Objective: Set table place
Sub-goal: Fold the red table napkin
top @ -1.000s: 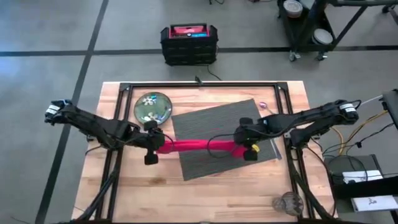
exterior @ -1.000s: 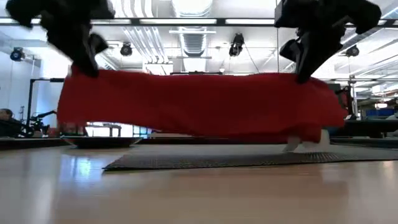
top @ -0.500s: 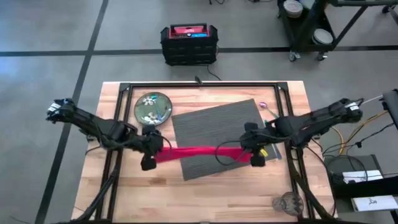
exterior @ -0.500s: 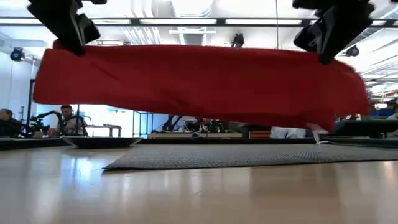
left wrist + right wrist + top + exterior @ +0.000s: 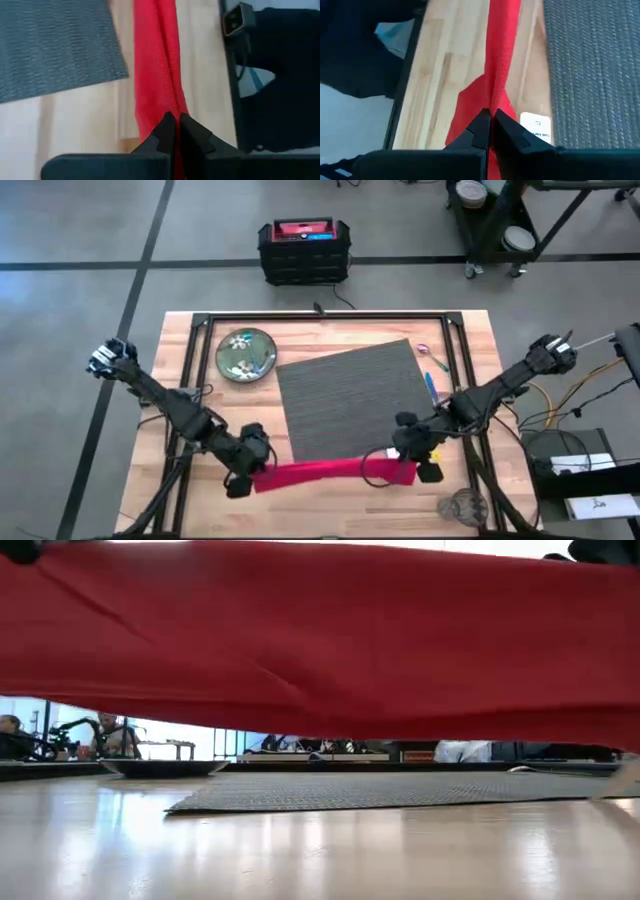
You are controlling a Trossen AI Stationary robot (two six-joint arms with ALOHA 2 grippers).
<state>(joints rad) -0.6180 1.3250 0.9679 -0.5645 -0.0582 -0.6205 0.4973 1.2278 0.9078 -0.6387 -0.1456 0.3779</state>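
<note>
Tabletop (image 5: 330, 495) carries the grey placemat (image 5: 355, 400); red napkin (image 5: 330, 473) hangs stretched just past its near edge. Left gripper (image 5: 245, 475) and right gripper (image 5: 412, 465) each pinch an end. Keep both level, hold tension, and lower together so you lay it flat. Plate (image 5: 246, 353) sits clear.

Napkin (image 5: 330, 473) before placemat (image 5: 350, 398); plate (image 5: 246, 353) left-behind placemat
</note>
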